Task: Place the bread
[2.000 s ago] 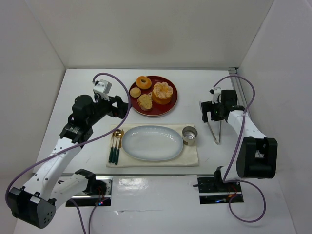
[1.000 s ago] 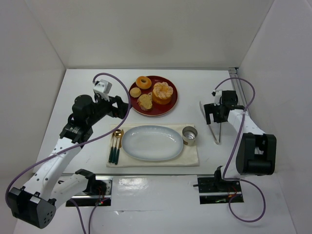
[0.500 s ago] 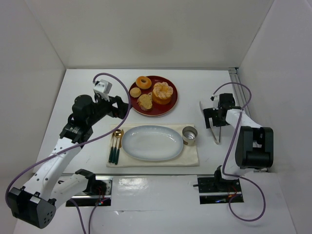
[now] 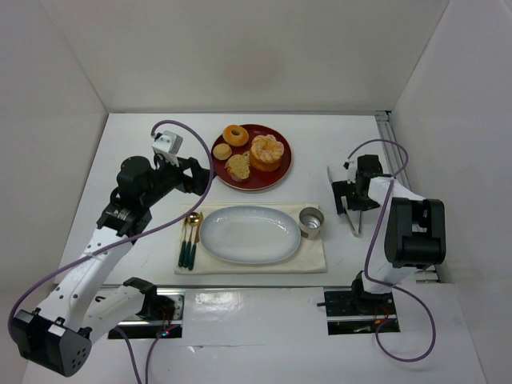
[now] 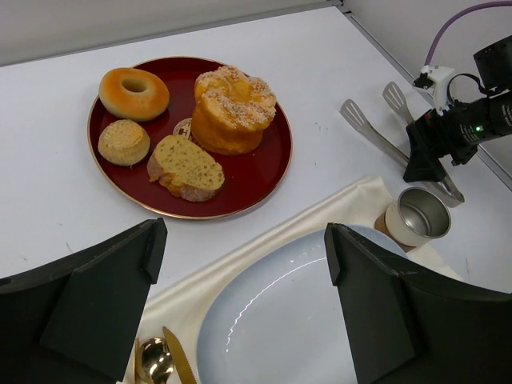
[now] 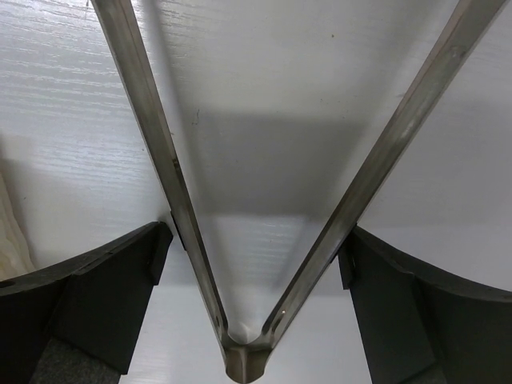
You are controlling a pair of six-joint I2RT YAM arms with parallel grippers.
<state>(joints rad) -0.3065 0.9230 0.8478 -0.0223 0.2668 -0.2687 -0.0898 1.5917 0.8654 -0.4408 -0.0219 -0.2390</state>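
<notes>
lately folded inward and sunk low at the right side, bringing the right gripper down close to the table. shows no shift on the left. points, as a judgement, to a tool pickup first, with no transfer begun. leaves the pale oval plate near the middle waiting, and the bread sitting on the red plate farther back, beside the ring donut. straddles the tongs close to their hinge, right fingers spread wide outside both arms, clamping nothing yet; contact with either arm impossible to tell. keeps the left gripper spread wide too, holding nothing, hovering left of the red plate.
</notes>
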